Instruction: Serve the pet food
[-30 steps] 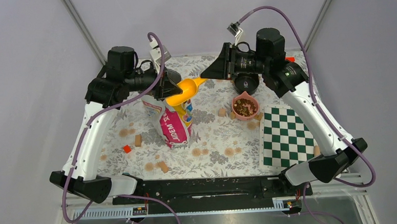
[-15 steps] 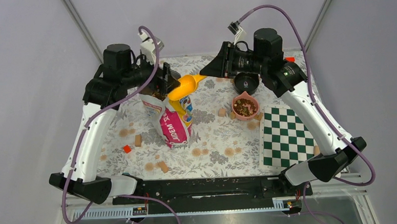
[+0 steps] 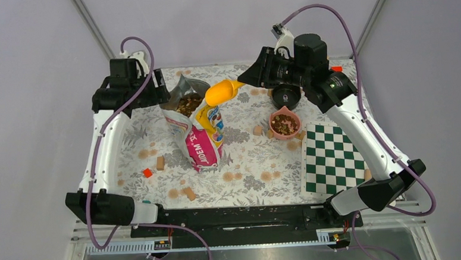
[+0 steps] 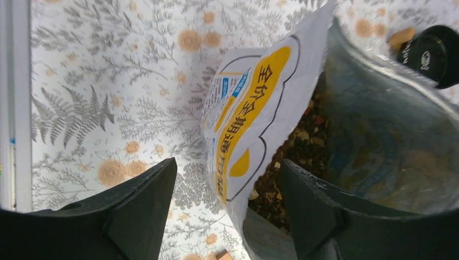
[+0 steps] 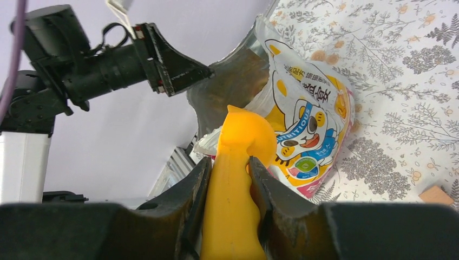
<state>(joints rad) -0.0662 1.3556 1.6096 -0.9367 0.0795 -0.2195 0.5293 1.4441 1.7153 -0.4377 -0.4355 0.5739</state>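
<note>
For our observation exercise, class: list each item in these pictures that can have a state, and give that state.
Bag, upright, top open.
Pet food, some in the bag, some in the pink bowl.
Scoop, held by its handle, raised beside the bag's top.
Left gripper, open, holding nothing.
Right gripper, shut on the scoop.

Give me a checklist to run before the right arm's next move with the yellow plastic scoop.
1. Hold of right gripper on yellow plastic scoop: ok, shut on its handle.
2. Glossy yellow, white and pink bag upright, mouth open: ok.
3. Brown kibble pellets reachable: ok, visible at the bag's mouth.
4. Bag free of left gripper: jaws open; contact with the bag's rim, cannot tell.
5. Scoop loaded: cannot tell.
6. Pink bowl has room: ok, rim shows around its kibble.
</note>
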